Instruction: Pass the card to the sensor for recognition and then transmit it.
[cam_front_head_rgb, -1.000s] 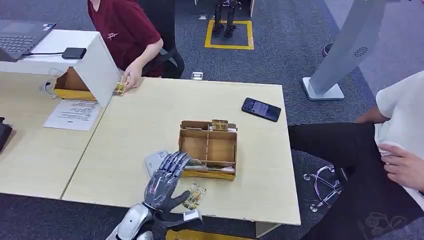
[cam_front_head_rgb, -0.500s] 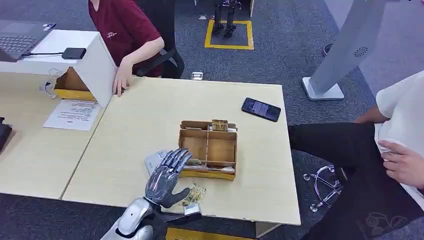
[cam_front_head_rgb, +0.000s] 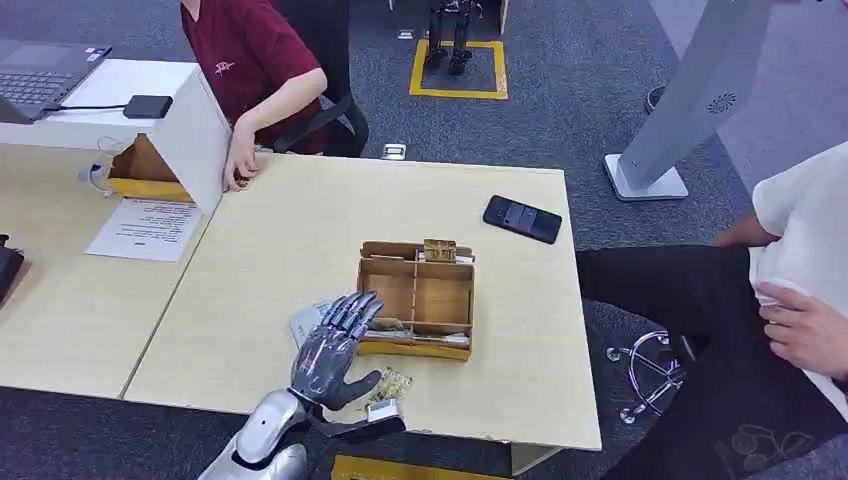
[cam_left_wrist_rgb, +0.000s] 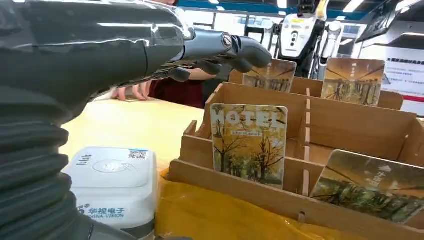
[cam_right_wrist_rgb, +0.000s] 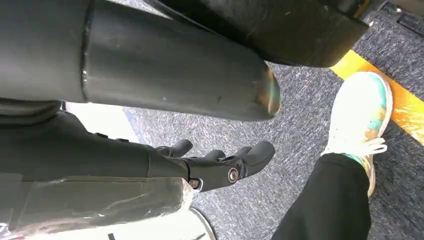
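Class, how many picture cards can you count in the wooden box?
4. At the box far wall stand a far card and a second far card; nearer are an upright near card and a leaning near card. Others may be hidden.

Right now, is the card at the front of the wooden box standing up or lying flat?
Standing up: the autumn-tree printed card leans against a wooden box divider.

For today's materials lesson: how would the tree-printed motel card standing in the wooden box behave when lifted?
The tree-printed motel card stands unbent against a divider of the wooden box, so probably stiff. It looks thin, likely light. Standing on edge, it could tip if nudged.
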